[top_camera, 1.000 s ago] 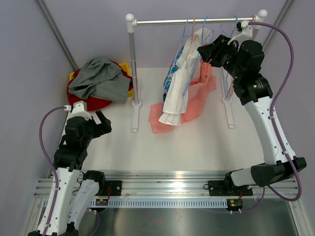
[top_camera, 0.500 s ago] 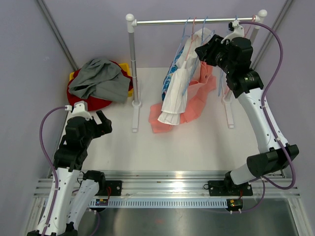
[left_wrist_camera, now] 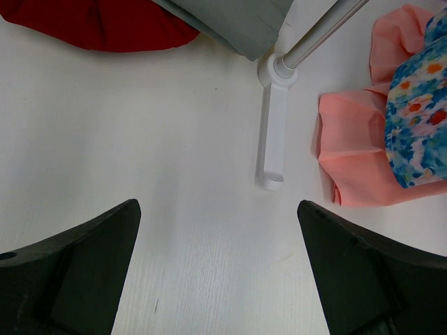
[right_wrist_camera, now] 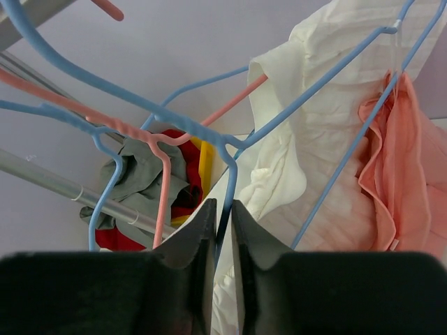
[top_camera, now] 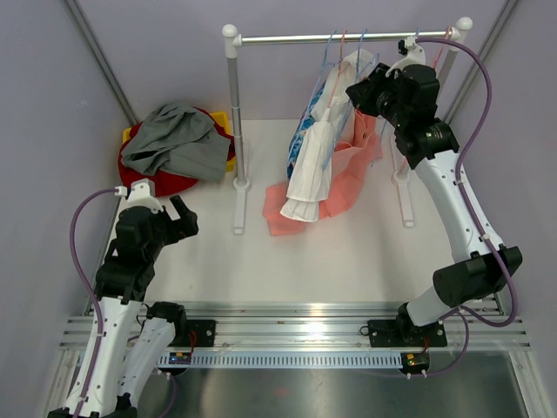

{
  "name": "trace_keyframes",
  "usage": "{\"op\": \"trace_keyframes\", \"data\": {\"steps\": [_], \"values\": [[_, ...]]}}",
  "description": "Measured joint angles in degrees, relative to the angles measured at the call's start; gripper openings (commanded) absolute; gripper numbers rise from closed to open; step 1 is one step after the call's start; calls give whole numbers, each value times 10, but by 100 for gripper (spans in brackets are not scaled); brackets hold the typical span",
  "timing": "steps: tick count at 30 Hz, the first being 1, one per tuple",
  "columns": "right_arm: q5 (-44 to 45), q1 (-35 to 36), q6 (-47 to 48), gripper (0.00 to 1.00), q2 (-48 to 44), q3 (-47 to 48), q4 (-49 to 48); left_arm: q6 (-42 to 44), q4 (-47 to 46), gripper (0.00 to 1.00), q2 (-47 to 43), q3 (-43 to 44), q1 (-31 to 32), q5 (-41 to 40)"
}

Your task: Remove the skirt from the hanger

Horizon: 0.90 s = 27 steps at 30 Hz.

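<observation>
A cream white skirt (top_camera: 312, 170) hangs on a blue wire hanger (top_camera: 334, 54) from the rail, its hem drooping to the table. In the right wrist view the skirt (right_wrist_camera: 328, 98) drapes over the blue hanger (right_wrist_camera: 230, 150). My right gripper (top_camera: 359, 92) is up at the hangers, and the right wrist view shows it (right_wrist_camera: 222, 209) shut on the blue hanger's wire just below its neck. My left gripper (top_camera: 183, 218) is open and empty well above the table at the left, also seen in the left wrist view (left_wrist_camera: 218, 209).
A pink garment (top_camera: 346, 183) and a blue floral one (top_camera: 300, 144) hang beside the skirt, with a pink hanger (right_wrist_camera: 140, 132) close by. The rail (top_camera: 287, 38) rests on two white posts (top_camera: 235, 113). Grey and red clothes (top_camera: 174, 144) are piled at the back left.
My right arm has shifted left and toward the rail, its gripper staying at the hangers. The skirt and the left arm have not visibly moved.
</observation>
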<state>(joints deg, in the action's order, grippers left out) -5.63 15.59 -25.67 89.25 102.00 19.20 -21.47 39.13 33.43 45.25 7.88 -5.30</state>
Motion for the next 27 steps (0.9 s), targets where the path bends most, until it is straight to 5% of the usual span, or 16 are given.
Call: {"op": "trace_keyframes", "data": {"steps": [2, 13, 18, 22, 27], "values": [[0, 0, 1, 0, 0, 0, 0, 0, 0, 99, 0, 0, 0, 0], [-1, 0, 9, 0, -1, 30, 40, 8, 5, 99, 5, 13, 6, -1], [0, 0, 18, 0, -18, 63, 73, 18, 22, 99, 78, 176, 50, -10], [0, 0, 21, 0, -53, 75, 87, 31, 21, 99, 190, 388, 158, -52], [3, 0, 22, 0, -110, 74, 112, 63, 13, 99, 325, 589, 373, -153]]}}
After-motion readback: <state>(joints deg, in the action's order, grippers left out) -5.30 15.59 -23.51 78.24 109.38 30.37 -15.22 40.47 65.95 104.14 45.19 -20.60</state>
